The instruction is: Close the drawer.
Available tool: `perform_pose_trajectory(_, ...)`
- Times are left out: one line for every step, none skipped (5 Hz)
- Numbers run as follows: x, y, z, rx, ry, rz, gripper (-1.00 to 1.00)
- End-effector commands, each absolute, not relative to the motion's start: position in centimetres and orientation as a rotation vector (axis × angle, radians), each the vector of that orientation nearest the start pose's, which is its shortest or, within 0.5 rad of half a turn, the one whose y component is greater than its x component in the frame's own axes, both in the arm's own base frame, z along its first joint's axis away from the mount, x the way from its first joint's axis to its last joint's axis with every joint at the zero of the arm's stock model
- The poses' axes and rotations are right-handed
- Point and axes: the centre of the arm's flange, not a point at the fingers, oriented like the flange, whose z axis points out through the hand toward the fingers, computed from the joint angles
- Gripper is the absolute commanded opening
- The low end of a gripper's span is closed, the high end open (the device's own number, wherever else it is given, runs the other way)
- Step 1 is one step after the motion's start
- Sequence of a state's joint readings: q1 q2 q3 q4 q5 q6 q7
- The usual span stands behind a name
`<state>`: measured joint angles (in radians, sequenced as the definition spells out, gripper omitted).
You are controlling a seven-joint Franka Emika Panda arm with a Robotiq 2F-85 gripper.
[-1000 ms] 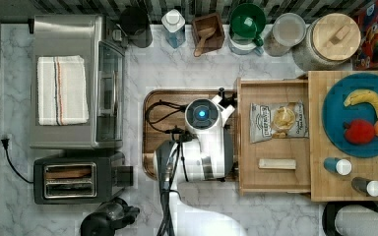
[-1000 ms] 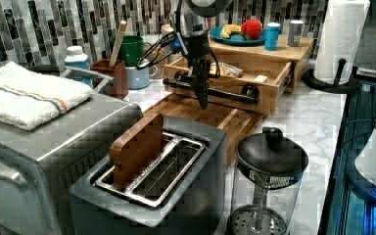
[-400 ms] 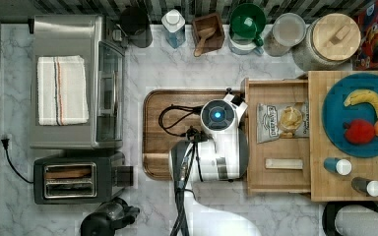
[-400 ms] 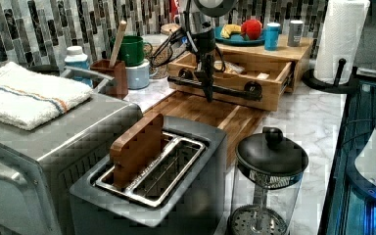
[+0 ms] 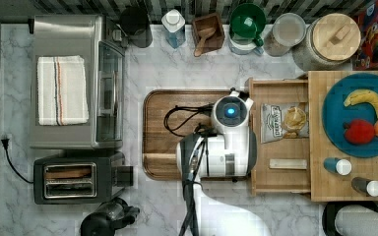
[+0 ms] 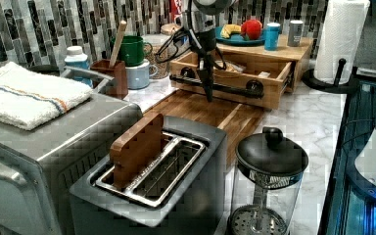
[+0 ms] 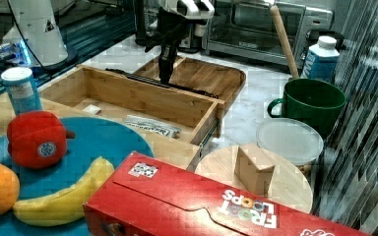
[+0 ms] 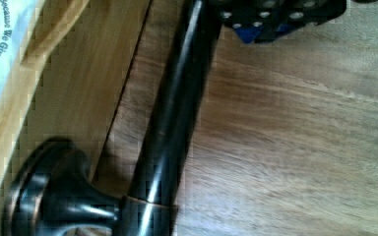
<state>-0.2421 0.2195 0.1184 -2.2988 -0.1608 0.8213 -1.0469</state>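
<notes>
So the drawer (image 5: 280,135) is still partly pulled out from under the light-wood stand (image 5: 354,189) that holds the blue fruit plate (image 5: 334,128), with a snack bag (image 5: 275,123) and a small pale block (image 5: 287,163) lying inside it. The tool (image 6: 207,93) hangs straight down right at the drawer's black bar handle (image 6: 215,85), on the side away from the stand and over the dark wooden tray (image 5: 160,132) that sits against the drawer front. In the wrist view the bar (image 8: 172,123) runs just past the tool with the tray wood behind it. The tool is pinched together, and I can't see it holding anything. The key thing is that the drawer lies from the tool toward the stand, and the bar's long axis runs across that direction, so my guess is a straight push against the front, square to the bar, should slide it home. The arm comes over the tray from the tabletop edge, wrist bent down, so the tool is vertical at roughly the bar's middle. Pushing off-centre could skew the drawer on its rails.
</notes>
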Motion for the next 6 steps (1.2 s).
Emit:
perform_pose_trajectory(51.1,-25.6,29.6,-3.243,-0.029,-0.042,-1.00)
perform_pose_trajectory(51.0,-28.7,28.9,-3.258,-0.063,-0.060,-1.00)
perform_pose_trajectory(51.1,-32.6,28.2,-3.279,-0.117,-0.107,-1.00)
perform_pose_trajectory(51.0,-35.9,29.7,-3.303,-0.157,-0.060,-1.00)
perform_pose_trajectory(50.7,-37.9,31.6,-3.317,-0.166,-0.002,-1.00)
perform_pose_trajectory(51.1,-39.5,32.8,-3.328,-0.162,0.022,-1.00)
